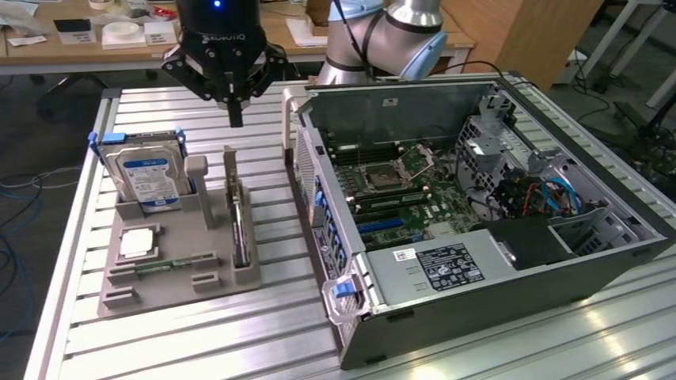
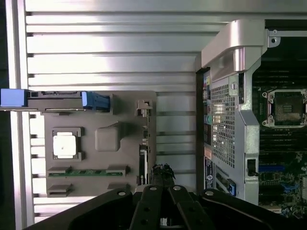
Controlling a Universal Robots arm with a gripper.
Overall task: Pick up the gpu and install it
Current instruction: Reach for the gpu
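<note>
Exterior view showed the hand (image 1: 234, 119) pressed together, empty, above the worktop (image 1: 158, 348); at its 6 o'clock the gpu (image 1: 240, 229) stood edgewise in the gray holder (image 1: 185, 237), hard drive (image 1: 148, 176) at 8 o'clock.

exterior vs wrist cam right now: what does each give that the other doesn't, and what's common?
Exterior view: the power supply with its label, blue cables inside the case, the robot arm, desks in the background.
Wrist view: the ports on the case's rear panel.
Both: the shut hand, the gpu standing on edge in the gray holder, the hard drive, the processor chip, the memory stick, the motherboard socket.
</note>
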